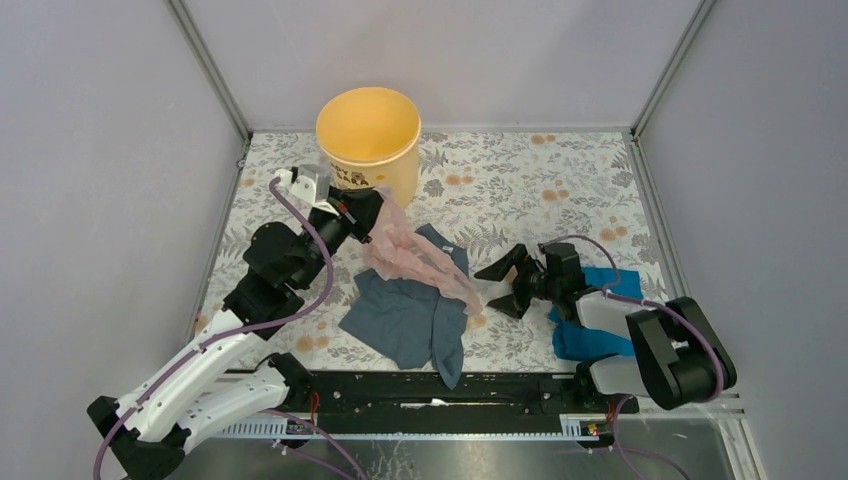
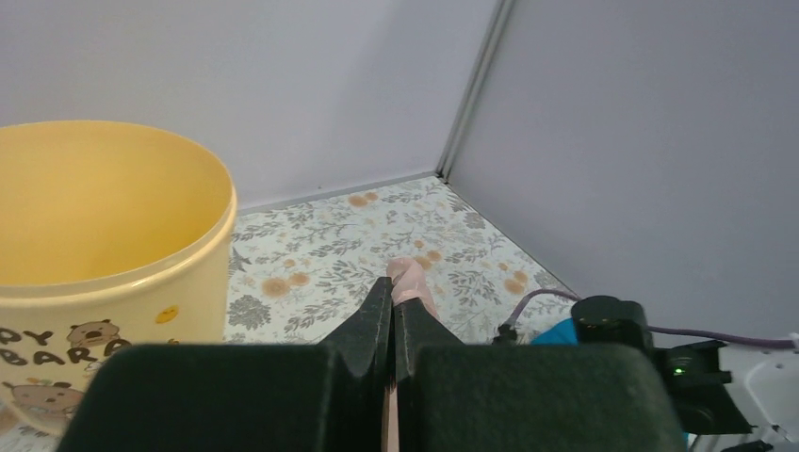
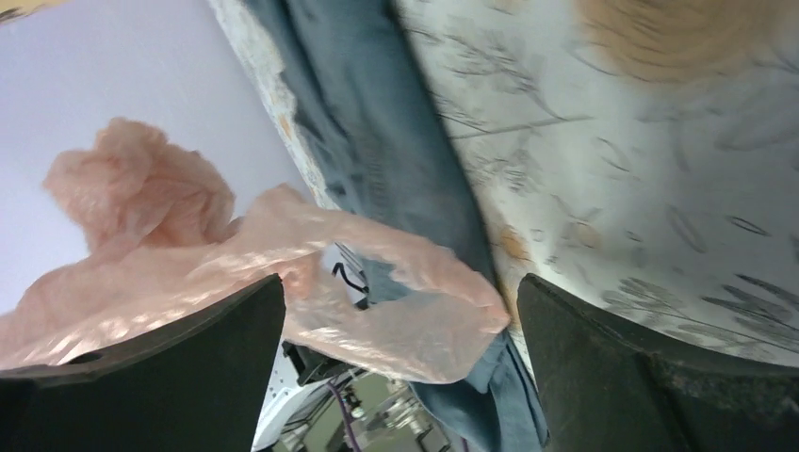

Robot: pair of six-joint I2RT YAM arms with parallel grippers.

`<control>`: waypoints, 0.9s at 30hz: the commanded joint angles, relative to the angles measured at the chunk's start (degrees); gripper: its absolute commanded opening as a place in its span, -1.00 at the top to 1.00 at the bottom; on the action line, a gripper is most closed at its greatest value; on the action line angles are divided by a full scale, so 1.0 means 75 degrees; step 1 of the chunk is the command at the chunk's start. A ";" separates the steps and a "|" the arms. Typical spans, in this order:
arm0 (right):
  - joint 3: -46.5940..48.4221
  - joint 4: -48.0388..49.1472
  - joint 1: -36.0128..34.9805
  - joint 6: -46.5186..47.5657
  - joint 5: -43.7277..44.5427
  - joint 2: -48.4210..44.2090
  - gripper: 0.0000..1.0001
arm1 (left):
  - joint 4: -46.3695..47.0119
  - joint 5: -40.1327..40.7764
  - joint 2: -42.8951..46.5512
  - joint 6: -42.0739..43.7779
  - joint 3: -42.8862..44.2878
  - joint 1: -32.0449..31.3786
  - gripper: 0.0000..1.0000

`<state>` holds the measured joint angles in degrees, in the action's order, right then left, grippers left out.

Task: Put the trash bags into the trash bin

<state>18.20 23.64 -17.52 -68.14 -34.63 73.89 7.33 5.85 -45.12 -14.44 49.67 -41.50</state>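
Note:
The yellow-orange trash bin (image 1: 368, 140) stands at the back of the table, also at the left of the left wrist view (image 2: 94, 245). My left gripper (image 1: 375, 222) is shut on one end of the pale pink trash bag (image 1: 415, 255), just in front of the bin; a pink tip (image 2: 411, 280) sticks out past the fingertips. The bag drapes down right over the grey-blue cloth (image 1: 410, 315). My right gripper (image 1: 503, 285) is open, its jaws wide apart, facing the bag's lower end (image 3: 311, 292) without touching it.
A bright blue cloth (image 1: 590, 335) lies under the right arm. The floral table cover (image 1: 540, 190) is bounded by grey walls at the left, back and right. A black rail (image 1: 430, 395) runs along the near edge.

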 commanded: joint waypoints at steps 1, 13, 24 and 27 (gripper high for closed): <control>-0.0280 0.0864 -0.0284 -0.1320 0.0020 0.0525 -0.99 | 0.0487 -0.0632 -0.0036 -0.0005 -0.0002 0.0048 1.00; -0.0562 0.2898 -0.1540 -0.2258 0.0707 0.1847 -0.30 | 0.0555 -0.1053 -0.0042 -0.0034 -0.0021 0.0055 1.00; 0.0503 -0.1090 -0.1525 0.0041 0.2536 -0.0114 0.83 | 0.0563 -0.0455 0.0005 -0.0036 -0.0124 0.0054 1.00; 0.1244 -0.2964 -0.1525 0.1294 0.3903 -0.1002 0.86 | 0.0555 -0.0347 -0.0062 -0.0084 -0.0142 0.0049 1.00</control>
<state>19.77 21.41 -28.77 -72.58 -19.88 74.39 7.88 1.26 -45.58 -14.63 49.08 -41.50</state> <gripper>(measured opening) 0.083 0.008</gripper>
